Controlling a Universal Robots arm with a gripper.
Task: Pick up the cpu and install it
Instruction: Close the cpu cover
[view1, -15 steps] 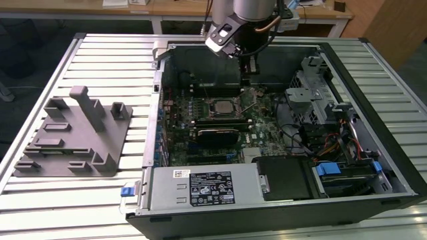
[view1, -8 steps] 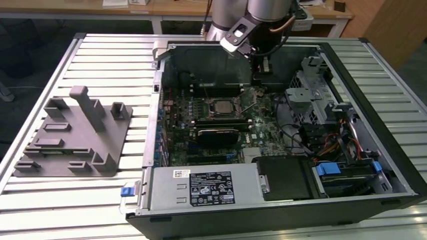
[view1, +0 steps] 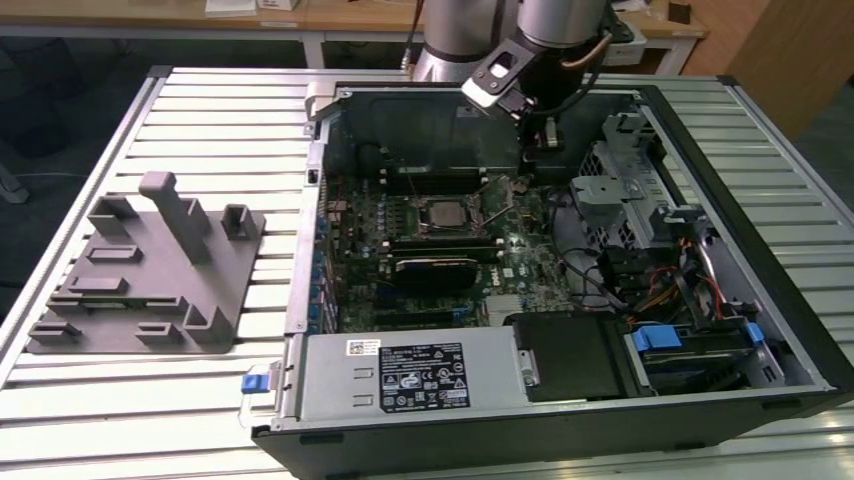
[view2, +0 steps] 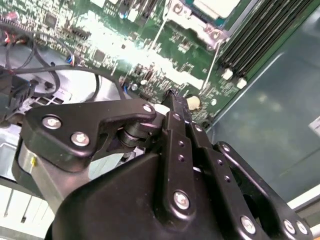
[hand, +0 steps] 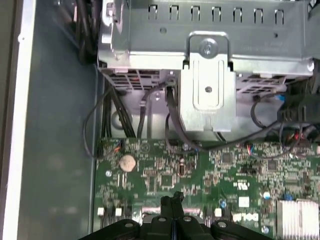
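Half inside the open case (view1: 400, 125), hovering with the gripper (hand: 172, 201) pinched together on nothing; seeing the cpu (view1: 441, 213) lying flat in its socket (view2: 197, 25); judging it light, stiff, delicate underneath, favouring opposite edges.

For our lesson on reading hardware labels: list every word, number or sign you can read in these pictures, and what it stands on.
None can be read.
Black label on the power supply: print too small.
White sticker beside it: too small.
Motherboard markings: blurred.
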